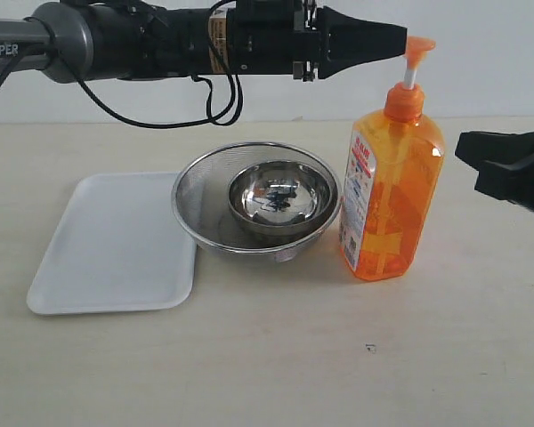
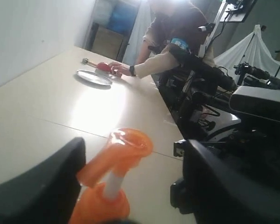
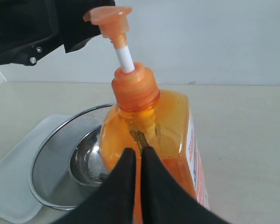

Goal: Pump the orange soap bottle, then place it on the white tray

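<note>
Orange soap bottle (image 1: 392, 196) upright on worktop, 3 o'clock of strainer (image 1: 196, 213); white tray (image 1: 107, 240) at strainer's 9 o'clock. Left gripper (image 1: 393, 43) jaws apart, flanking raised pump head (image 1: 419, 44), likely lined up for press. Right gripper (image 3: 141, 158) jaws closed, empty, waiting at bottle's 3 o'clock.

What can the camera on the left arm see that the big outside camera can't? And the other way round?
Only the left wrist view shows a person leaning over a plate at the far end of the table, plus dark equipment beside it. Only the exterior view shows the white tray, the mesh strainer with a steel bowl inside, and the orange soap bottle with its body and label. Both show the pump head with the left gripper at it.
</note>
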Robot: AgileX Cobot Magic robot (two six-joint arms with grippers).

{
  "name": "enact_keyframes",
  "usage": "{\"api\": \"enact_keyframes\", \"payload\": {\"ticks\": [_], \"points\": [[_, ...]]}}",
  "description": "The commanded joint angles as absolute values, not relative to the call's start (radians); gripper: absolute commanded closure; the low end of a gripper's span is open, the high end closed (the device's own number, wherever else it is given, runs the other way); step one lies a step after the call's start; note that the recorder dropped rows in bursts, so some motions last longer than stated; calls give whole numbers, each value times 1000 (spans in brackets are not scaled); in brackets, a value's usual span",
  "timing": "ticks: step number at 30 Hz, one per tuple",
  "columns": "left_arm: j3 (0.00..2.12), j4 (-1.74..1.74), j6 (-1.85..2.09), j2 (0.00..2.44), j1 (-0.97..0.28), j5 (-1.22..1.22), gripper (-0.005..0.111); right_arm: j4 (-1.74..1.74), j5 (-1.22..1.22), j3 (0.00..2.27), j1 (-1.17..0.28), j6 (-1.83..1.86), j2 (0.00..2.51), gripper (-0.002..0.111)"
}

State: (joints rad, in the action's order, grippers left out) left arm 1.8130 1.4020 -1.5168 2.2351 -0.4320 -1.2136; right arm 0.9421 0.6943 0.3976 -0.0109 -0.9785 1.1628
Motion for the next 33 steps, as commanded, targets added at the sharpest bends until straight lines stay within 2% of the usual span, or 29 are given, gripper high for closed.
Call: {"api": "enact_keyframes", "payload": {"ticks": [1,33], "points": [[1820,1432,-1529,2240,-440,-1221,51,948,701,396,-10,-978,1159,108],[1820,1542,-1532,2188,-379,-1221,51,960,724,396,-10,-967,1161,108]]}}
